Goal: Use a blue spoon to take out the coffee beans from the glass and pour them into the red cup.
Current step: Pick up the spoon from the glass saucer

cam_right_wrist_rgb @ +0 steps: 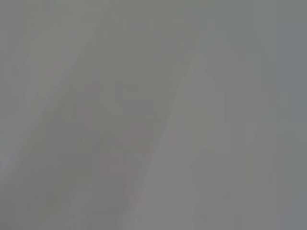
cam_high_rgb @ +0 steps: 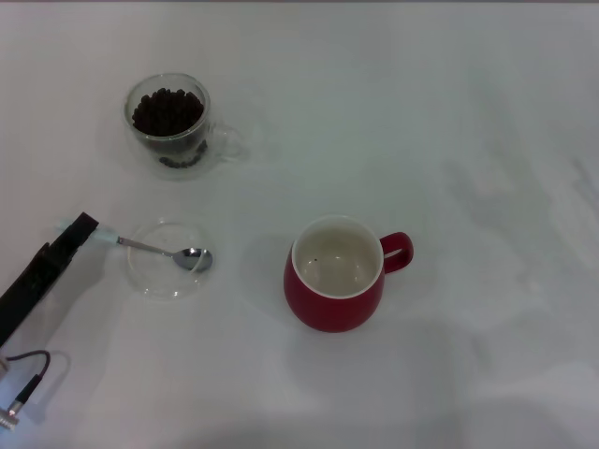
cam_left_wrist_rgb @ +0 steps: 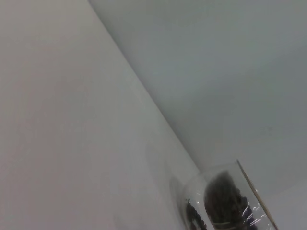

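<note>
Blue spoon (cam_high_rgb: pixel 159 250) lay w/ its bowl in a flat glass dish (cam_high_rgb: pixel 150 281), handle end at 9 o'clock under the left gripper (cam_high_rgb: pixel 82 227); can't tell if that gripper had closed on it. Glass (cam_high_rgb: pixel 169 122) w/ coffee beans (cam_high_rgb: pixel 167 110) sat at 12 o'clock of the dish, red cup (cam_high_rgb: pixel 335 274) at 3 o'clock. Best to pinch the handle squarely & lift level; right gripper not in view.

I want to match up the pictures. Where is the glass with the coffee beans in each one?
Head view: the glass stands at the far left of the table, beyond the blue spoon and the left claw.
Left wrist view: the glass shows at the picture's lower edge, partly cut off.
Right wrist view: not in it.
Shared landmark: the dark coffee beans inside the glass.
</note>
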